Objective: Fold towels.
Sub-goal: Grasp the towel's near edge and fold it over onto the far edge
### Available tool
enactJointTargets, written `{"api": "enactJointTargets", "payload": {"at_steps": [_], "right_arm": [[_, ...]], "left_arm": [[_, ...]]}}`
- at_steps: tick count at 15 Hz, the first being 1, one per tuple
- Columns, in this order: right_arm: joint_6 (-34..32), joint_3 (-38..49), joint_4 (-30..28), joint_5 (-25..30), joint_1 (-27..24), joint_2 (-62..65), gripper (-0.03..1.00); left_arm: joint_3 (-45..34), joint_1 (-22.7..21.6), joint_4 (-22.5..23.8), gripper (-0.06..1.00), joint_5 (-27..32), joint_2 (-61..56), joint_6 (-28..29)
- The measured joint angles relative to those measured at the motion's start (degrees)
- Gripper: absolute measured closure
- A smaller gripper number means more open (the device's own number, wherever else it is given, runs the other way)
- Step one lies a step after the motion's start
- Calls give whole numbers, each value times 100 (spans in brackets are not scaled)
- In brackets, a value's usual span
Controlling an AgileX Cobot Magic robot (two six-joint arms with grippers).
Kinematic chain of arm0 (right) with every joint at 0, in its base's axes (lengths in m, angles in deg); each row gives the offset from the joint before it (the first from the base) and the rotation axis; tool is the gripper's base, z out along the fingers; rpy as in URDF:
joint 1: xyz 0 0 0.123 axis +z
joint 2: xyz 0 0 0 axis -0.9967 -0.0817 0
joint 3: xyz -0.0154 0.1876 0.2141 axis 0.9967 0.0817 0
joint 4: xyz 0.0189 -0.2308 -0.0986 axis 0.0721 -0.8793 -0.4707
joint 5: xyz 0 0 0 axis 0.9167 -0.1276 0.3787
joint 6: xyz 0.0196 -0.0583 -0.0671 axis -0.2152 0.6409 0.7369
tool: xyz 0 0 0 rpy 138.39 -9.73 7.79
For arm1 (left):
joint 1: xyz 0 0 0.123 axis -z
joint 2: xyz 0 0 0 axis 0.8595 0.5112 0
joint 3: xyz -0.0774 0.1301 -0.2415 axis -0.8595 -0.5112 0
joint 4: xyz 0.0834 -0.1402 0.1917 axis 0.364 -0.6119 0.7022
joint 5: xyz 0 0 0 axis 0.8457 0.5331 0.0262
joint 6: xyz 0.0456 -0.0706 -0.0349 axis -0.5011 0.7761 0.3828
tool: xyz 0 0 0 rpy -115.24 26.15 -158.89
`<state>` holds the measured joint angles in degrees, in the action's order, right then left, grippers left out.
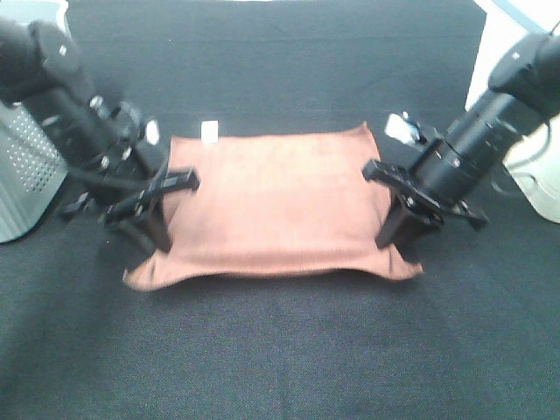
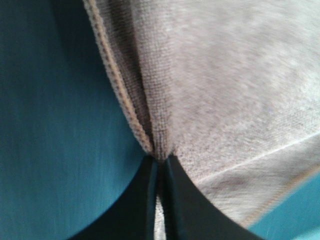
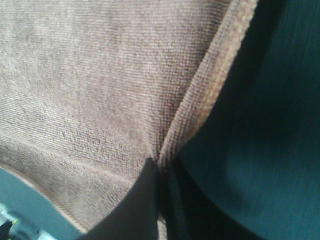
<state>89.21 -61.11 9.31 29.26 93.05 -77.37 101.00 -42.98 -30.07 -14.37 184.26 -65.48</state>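
A rust-brown towel (image 1: 276,206) lies spread on the dark table. My left gripper (image 1: 157,238) is shut on the towel's left edge, near its front corner. My right gripper (image 1: 392,236) is shut on the towel's right edge, near its front corner. In the left wrist view the two fingers (image 2: 172,200) pinch the hemmed edge of the towel (image 2: 225,85). In the right wrist view the fingers (image 3: 145,200) pinch the hem of the towel (image 3: 90,85) the same way. The pinched edges are raised a little; the front corners droop onto the table.
A small white tag (image 1: 210,130) sits at the towel's back left edge. A grey perforated box (image 1: 26,175) stands at the left. A white object (image 1: 525,149) stands at the right edge. Dark table cloth (image 1: 280,350) lies in front of the towel.
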Motion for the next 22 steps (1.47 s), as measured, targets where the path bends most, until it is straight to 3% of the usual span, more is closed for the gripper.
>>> {"api": "enactJointTargets", "payload": {"at_steps": [3,6,9,10,12,18,20,22], "right_arm": [[160,510,246,-126,29,275,97],[476,138,476,-453,29,292,97],[550,-940,424,-602,29,69,97],[527,-1587,401,-556,29,-264,97],[441,-2057,344,-498,29,-516,97],[-493,-4286,-659,-138,29,-2057,97],[-613,-4429,-762,-132,29,-2229,93],[-653,-4435,-773,-155,29,-2269,72]], "left_arm": [[-561,6,-109,92,-286,-321,0],[-321,6,-166,92,-905,-487,-17],[183,-6,-178,92,-1375,-384,-46],[619,-23,-178,92,-1415,-126,-63],[945,-46,-166,92,-1421,92,-80],[3048,-435,-97,92,-1249,1507,-80],[3306,-407,-115,84,-1186,1816,-86],[3317,-395,-115,60,-1157,1931,-86]]}}
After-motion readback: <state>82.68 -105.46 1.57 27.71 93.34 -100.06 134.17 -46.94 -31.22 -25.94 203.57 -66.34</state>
